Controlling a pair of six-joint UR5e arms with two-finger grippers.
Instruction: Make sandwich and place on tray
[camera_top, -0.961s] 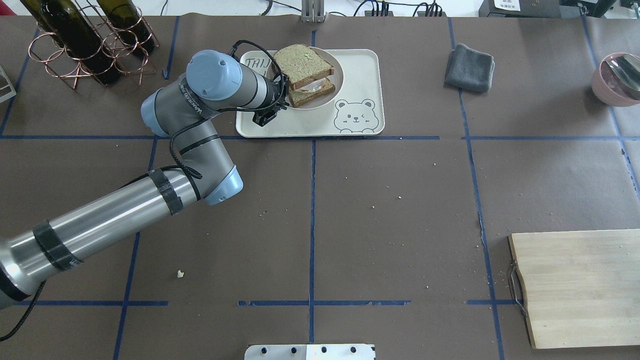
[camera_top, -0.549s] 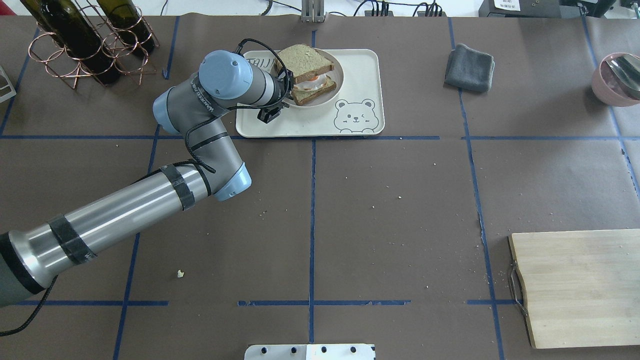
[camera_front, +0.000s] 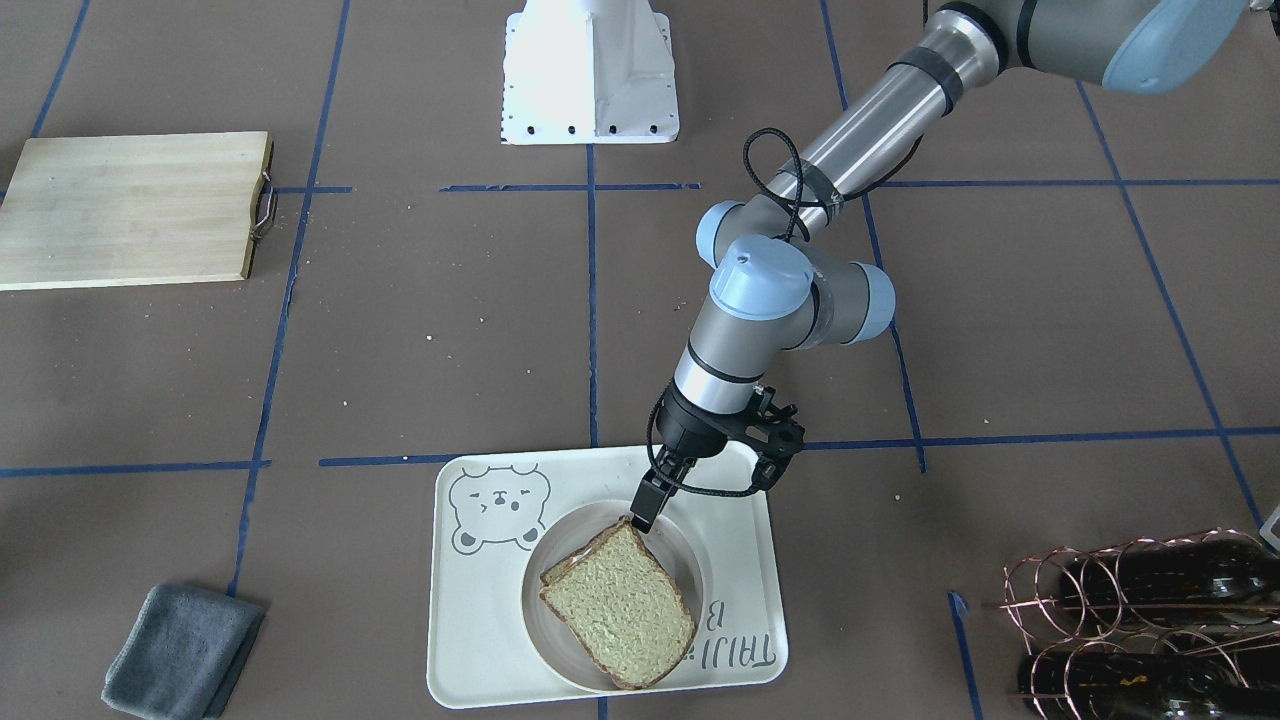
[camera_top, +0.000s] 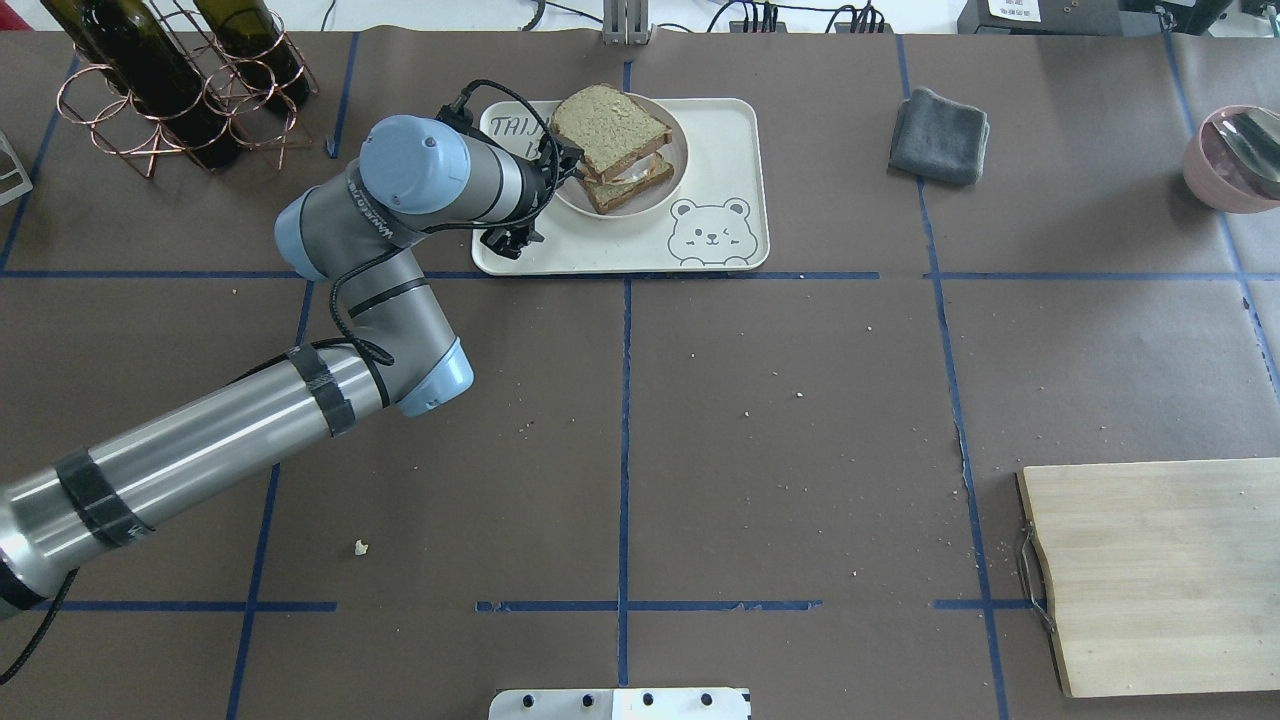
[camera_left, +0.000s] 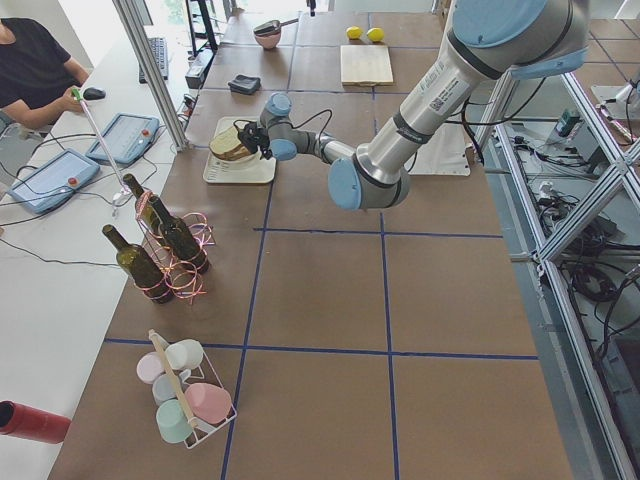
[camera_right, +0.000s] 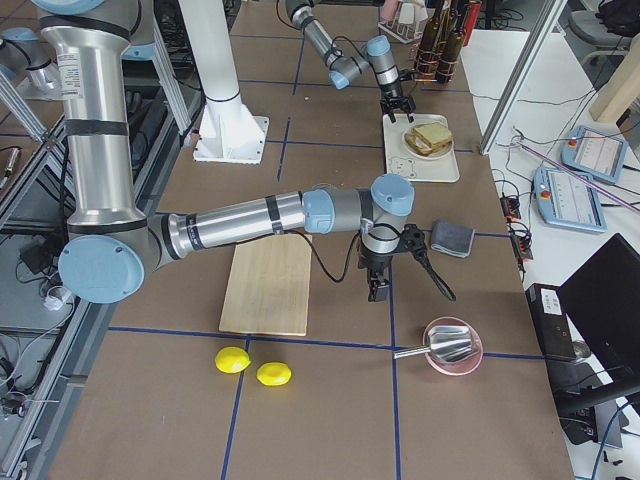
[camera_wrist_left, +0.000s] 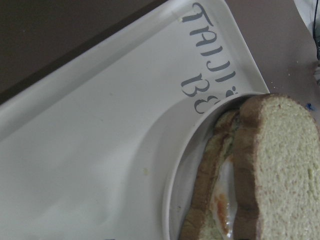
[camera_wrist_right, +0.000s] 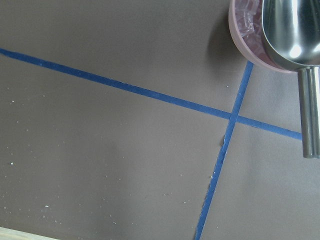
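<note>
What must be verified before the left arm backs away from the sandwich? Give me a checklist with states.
1. Sandwich sits on the plate: ok.
2. Plate lies inside the tray: ok.
3. Top slice squared over the bottom slice: not ok, it is skewed and the egg shows at the side.
4. Left gripper has let go of the sandwich: ok; its tip is at the sandwich's corner.
5. Right gripper is away from the tray: ok.

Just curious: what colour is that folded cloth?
Folded cloth: dark grey, clearest in the overhead view.
</note>
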